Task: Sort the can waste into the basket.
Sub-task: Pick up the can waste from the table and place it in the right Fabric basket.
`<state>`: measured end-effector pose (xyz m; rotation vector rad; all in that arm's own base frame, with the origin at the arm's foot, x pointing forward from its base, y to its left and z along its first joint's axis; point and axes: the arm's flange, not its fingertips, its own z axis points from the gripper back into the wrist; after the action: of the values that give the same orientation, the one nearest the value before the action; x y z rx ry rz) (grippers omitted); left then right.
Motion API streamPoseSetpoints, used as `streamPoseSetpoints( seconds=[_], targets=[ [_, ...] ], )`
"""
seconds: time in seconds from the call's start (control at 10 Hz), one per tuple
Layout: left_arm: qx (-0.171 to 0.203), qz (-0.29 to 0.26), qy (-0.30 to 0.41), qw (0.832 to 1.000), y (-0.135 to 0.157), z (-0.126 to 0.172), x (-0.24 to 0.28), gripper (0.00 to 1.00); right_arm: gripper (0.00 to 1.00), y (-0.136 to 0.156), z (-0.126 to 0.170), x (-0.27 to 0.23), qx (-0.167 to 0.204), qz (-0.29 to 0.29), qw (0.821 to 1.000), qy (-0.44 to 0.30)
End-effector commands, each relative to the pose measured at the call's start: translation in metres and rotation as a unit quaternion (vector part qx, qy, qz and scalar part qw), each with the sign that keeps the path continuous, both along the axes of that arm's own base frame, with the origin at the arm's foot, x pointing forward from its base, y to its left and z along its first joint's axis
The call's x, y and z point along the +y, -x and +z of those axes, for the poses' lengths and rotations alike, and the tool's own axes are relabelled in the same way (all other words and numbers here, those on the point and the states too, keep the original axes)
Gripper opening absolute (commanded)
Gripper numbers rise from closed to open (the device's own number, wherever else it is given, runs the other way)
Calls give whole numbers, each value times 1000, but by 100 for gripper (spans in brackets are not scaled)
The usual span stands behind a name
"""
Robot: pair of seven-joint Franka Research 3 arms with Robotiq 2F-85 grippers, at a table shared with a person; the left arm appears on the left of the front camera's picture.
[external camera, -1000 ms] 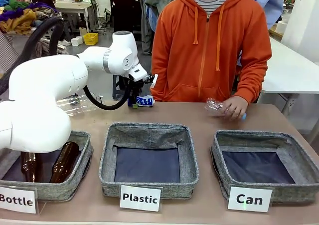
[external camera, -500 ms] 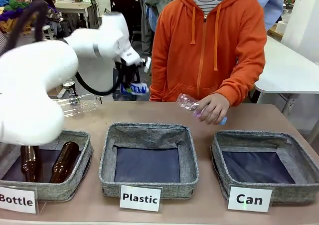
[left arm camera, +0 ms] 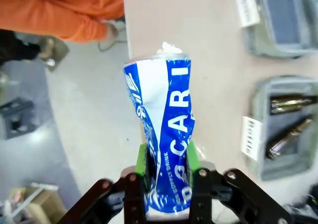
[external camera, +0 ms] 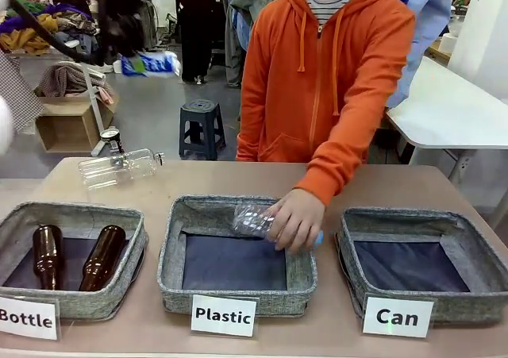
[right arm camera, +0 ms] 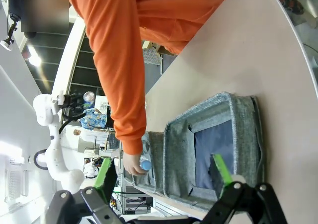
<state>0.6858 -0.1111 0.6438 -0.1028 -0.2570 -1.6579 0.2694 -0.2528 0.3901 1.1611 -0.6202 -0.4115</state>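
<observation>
One crushed blue metal can [left arm camera: 164, 134] is clamped between the left fingers [left arm camera: 141, 162], upper left of the front view; the right fingers [right arm camera: 105, 172] stand wide apart, empty.

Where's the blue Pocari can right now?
Front view, upper left: the blue Pocari can is held aloft in the left end effector, high above the clear bottle lying on the table.
</observation>
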Motion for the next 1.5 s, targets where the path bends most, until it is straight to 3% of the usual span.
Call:
streamPoseSetpoints(
  seconds=[0.0,0.1,0.2,0.4,0.5,0.6,0.7,0.8,0.9,1.0,1.1,1.4],
  targets=[
    [10,-53,67,996,125,-44,63,0,100,-3,1,-1,-20,-3,1000,-1],
    [13,-71,92,993,153,-43,94,0,100,-3,1,-1,-20,-3,1000,-1],
    [2,-26,112,993,174,-43,128,0,100,-3,1,-1,-20,-3,1000,-1],
    [12,11,174,985,181,-58,188,0,100,-3,1,-1,-20,-3,1000,-1],
    [14,-25,196,980,180,-66,202,0,100,-3,1,-1,-20,-3,1000,-1],
    [45,-72,213,973,177,-75,207,0,100,-3,1,-1,-20,-3,1000,-1],
    [165,-152,193,955,171,-88,203,0,100,-3,1,-1,-20,-3,1000,-1],
    [250,-158,160,942,163,-101,194,0,100,-3,1,-1,-20,-3,1000,-1],
    [256,-163,153,940,159,-103,188,0,100,-3,1,-1,-20,-3,1000,-1],
    [230,-160,165,946,154,-98,181,0,100,-3,1,-1,-20,-3,1000,-1],
    [226,-147,206,941,80,-61,230,27,100,-3,1,-1,-20,-3,1000,-1],
    [226,-147,206,941,80,-61,230,27,100,-3,1,-1,-20,-3,1000,-1]
  ],
)
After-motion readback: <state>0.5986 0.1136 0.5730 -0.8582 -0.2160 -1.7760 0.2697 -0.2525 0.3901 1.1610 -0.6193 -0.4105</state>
